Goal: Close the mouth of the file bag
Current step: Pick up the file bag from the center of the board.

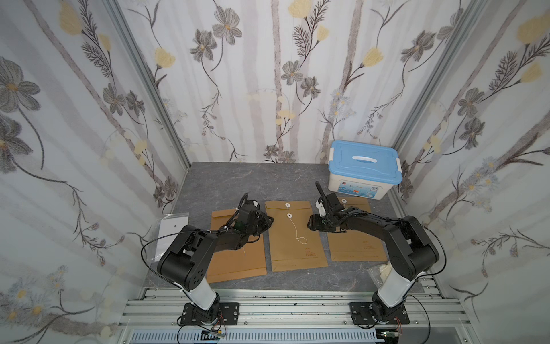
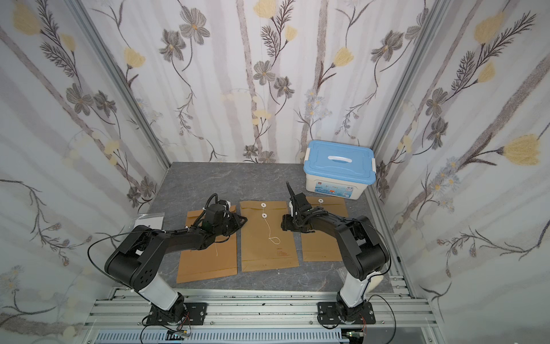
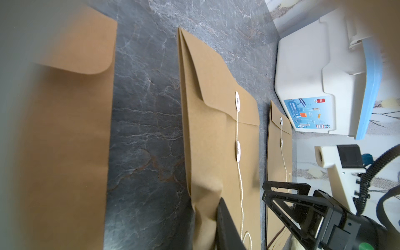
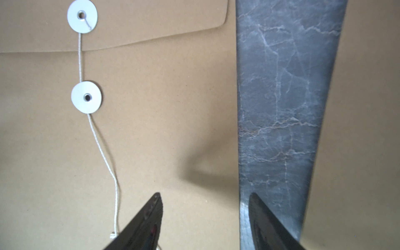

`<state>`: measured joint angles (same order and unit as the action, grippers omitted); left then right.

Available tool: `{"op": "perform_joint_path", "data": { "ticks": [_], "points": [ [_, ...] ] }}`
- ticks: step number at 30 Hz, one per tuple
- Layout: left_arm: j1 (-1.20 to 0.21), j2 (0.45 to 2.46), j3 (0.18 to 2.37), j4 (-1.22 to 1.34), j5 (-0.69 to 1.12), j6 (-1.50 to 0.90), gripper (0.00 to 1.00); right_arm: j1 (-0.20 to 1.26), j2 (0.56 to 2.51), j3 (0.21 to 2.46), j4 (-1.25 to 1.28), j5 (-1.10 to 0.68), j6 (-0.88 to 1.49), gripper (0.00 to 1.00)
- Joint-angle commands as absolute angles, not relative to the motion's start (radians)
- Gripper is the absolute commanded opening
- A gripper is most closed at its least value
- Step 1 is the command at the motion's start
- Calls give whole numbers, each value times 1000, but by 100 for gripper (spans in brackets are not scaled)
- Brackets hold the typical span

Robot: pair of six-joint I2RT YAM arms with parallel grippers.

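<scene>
The file bag [image 1: 297, 238] is lying flat on the grey marbled table [image 1: 226, 184], directly between the left pincer [image 1: 267, 222] and the right pincer [image 1: 311, 224], which are facing each other across it. It is a tan kraft envelope, and its flap [image 4: 151, 23] is folded down over the mouth. One white disc [image 1: 288, 205] is sitting on the flap and a second disc [image 1: 289, 215] on the body just below it. A thin white string [image 1: 295, 229] is running from the upper disc past the lower one and trailing loose down the face, ending in a small loop.

The bag's long axis is running crosswise to the line between the two pincers. Its flap end is pointing to the back wall, beyond both fingertips, and its bottom end is lying back towards the arm bases.

The right pincer is standing open, straddling the bag's near edge, with one finger [image 4: 151, 216] over the paper beside the string and the other above the bare table strip. The left pincer is sitting at the opposite edge. Two dark fingers are showing there, one on each side of paper that is bulging up, but I cannot tell whether it is closed.
</scene>
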<state>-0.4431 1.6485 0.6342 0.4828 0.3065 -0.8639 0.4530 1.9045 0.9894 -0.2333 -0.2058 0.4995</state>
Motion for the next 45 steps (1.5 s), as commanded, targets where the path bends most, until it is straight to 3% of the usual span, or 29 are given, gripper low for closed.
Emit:
{"op": "perform_joint_path", "data": {
  "ticks": [1, 11, 26, 35, 42, 45],
  "points": [
    [-442, 1644, 635, 477, 296, -861, 0, 453, 1895, 986, -208, -203, 506, 65],
    [-443, 1612, 652, 498, 367, -820, 0, 404, 1823, 906, -66, -277, 497, 68],
    [-443, 1572, 662, 587, 501, -800, 0, 307, 1867, 925, 55, -454, 457, 72],
    [-442, 1536, 683, 591, 551, -814, 0, 222, 1882, 849, 331, -702, 514, 75],
    [-442, 1569, 687, 644, 574, -844, 0, 221, 1865, 819, 454, -832, 538, 64],
    [-440, 1571, 692, 639, 554, -845, 0, 216, 1855, 808, 463, -847, 547, 51]
  ]
}}
